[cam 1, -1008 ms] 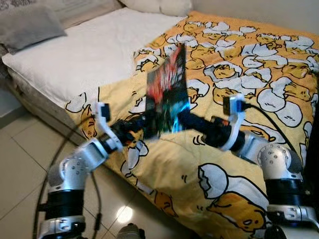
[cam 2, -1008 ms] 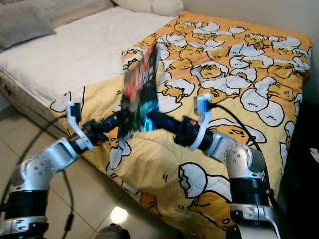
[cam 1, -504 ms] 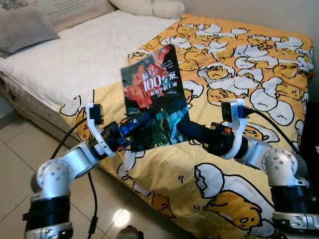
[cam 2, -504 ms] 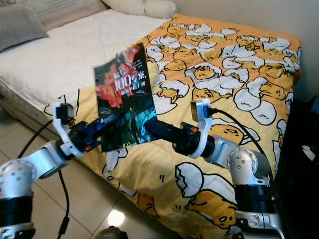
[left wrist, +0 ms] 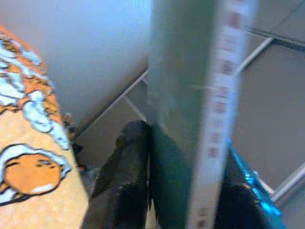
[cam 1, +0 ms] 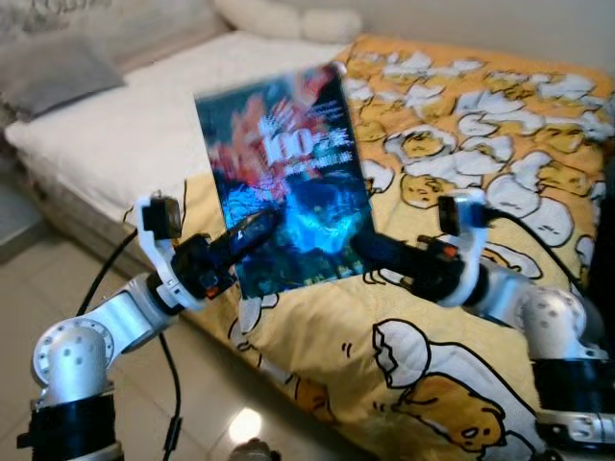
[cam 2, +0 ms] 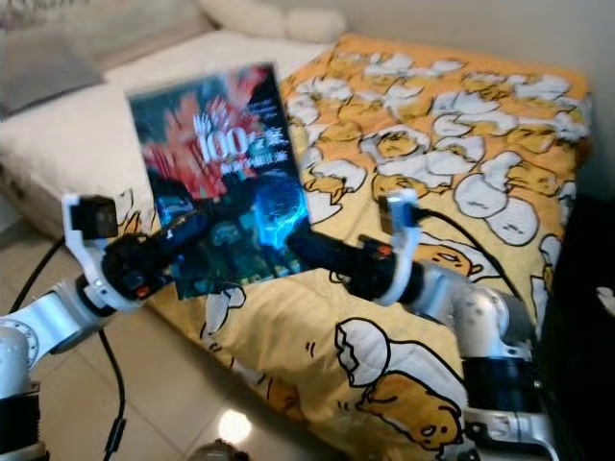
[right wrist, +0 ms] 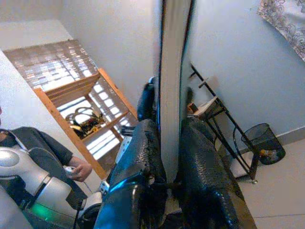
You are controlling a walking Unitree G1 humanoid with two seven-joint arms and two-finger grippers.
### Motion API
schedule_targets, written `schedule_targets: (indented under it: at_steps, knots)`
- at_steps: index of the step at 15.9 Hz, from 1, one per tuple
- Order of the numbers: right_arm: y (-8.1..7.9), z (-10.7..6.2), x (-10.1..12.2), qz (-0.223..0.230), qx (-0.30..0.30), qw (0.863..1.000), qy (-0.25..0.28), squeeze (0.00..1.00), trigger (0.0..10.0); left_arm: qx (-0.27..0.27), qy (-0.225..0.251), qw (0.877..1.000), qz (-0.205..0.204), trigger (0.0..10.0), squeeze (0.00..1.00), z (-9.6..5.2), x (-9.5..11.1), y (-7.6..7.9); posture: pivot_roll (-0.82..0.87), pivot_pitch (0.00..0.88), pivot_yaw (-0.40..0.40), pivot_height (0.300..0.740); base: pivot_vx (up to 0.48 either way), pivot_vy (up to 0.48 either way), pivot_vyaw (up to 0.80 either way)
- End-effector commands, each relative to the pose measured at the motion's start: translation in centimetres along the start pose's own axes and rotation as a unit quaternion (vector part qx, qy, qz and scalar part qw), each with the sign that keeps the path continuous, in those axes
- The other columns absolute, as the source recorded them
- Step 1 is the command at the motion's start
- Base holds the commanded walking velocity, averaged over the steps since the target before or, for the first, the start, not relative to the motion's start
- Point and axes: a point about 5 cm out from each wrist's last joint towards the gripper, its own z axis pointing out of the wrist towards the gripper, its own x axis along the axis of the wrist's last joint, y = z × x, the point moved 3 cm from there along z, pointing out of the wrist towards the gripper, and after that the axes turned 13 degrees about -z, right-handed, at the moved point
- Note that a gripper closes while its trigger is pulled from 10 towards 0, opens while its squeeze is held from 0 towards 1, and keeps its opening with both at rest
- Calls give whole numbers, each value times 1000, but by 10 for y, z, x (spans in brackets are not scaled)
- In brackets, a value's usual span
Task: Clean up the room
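Book (cam 1: 288,182) held upright in the air over the near edge of the bed (cam 1: 144,125), above the yellow egg-print blanket (cam 1: 461,317), cover facing the head camera, both lower corners pinched. Left claw (cam 1: 252,229) clamped on the lower left part of the book, one black finger lying across the front cover; in the left wrist view a finger (left wrist: 125,162) pressed flat against one face with the spine (left wrist: 220,105) running past it. Right claw (cam 1: 360,250) clamped on the lower right corner; in the right wrist view both fingers (right wrist: 143,157) squeezed on either side of the thin edge (right wrist: 172,71). Step in hand, most likely: turning the book's cover to face the head camera and holding it there over the bed. To do it well: keep both grips even so the cover does not twist or bend between the arms; move the two arms together at one pace; keep the book clear of the blanket while turning; release one side only once the other holds the weight or the book rests on something. Main risk: a tall thin book gripped only at the bottom tipping forward or slipping if one grip loosens.
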Motion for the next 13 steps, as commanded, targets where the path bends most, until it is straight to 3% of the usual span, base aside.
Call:
schedule_targets:
  at_steps: [1,6,7,8,10,11,12,13]
  knots:
    - [-5,8,-1,-3,23,1000,-2,0,0,-26,-21,999,-2,0,0,6,-5,10,39,0,71,740,0,0,0]
    - [-5,10,-2,-6,25,1000,-8,0,0,-7,-29,999,12,0,0,7,-6,9,42,0,72,740,0,0,0]
    - [-4,11,-4,-16,18,1000,-15,0,1804,11,-26,999,20,0,0,7,-5,5,38,0,73,740,0,0,0]
    - [-3,13,-5,-26,10,999,-23,0,10000,28,-19,999,32,0,0,6,-3,2,38,0,73,740,0,0,0]
    - [-1,12,-5,-28,-1,999,-25,0,10000,39,-6,998,45,0,0,7,1,0,36,0,75,740,0,0,0]
    - [2,12,-6,-29,-15,999,-25,839,10000,49,11,997,56,0,0,8,6,0,35,0,76,740,0,0,0]
    - [2,12,-7,-29,-18,999,-25,1000,10000,52,14,997,58,0,0,8,7,0,32,0,76,740,0,0,0]
    - [4,11,-7,-26,-25,999,-20,1000,10000,53,21,996,62,0,0,8,9,1,33,0,75,740,0,0,0]
